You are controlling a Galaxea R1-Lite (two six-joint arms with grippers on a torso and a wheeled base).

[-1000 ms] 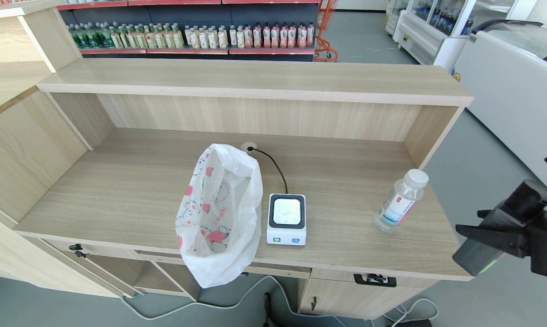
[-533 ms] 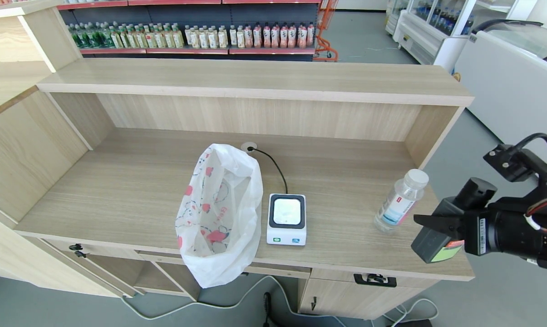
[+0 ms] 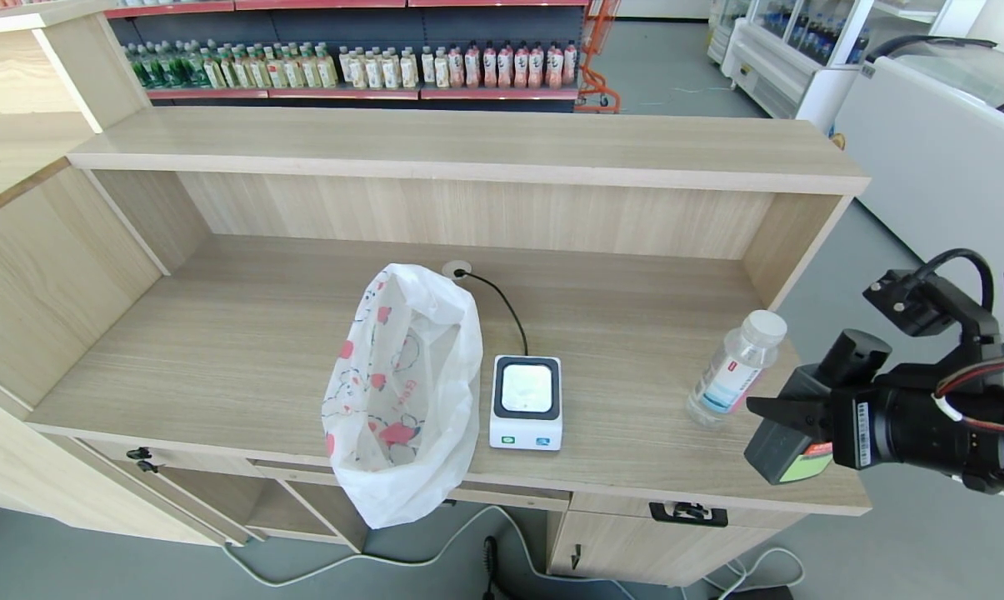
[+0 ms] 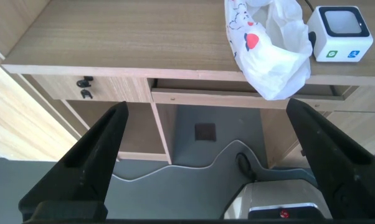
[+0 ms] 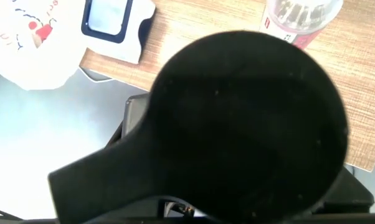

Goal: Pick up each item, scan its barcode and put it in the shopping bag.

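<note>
A clear water bottle point(image 3: 735, 371) with a white cap stands upright near the counter's right end; part of it also appears in the right wrist view point(image 5: 299, 18). My right gripper point(image 3: 751, 429) hovers just right of and in front of it, closed on a dark item with a green and red label. A white shopping bag point(image 3: 402, 392) with red prints sags open over the front edge point(image 4: 268, 43). Beside it sits the white barcode scanner point(image 3: 526, 400), also visible from the left wrist point(image 4: 340, 34). My left gripper point(image 4: 207, 107) hangs open and empty out past the counter's front edge.
The wooden counter point(image 3: 243, 350) has a raised back ledge point(image 3: 468, 150) and side walls. The scanner's black cable point(image 3: 506, 308) runs back to a hole in the top. A freezer point(image 3: 943, 167) stands to the right. A dark round part point(image 5: 250, 124) blocks most of the right wrist view.
My right arm has swung in from the right edge toward the bottle, then crept slightly closer. Bottle, bag and scanner have stayed put.
</note>
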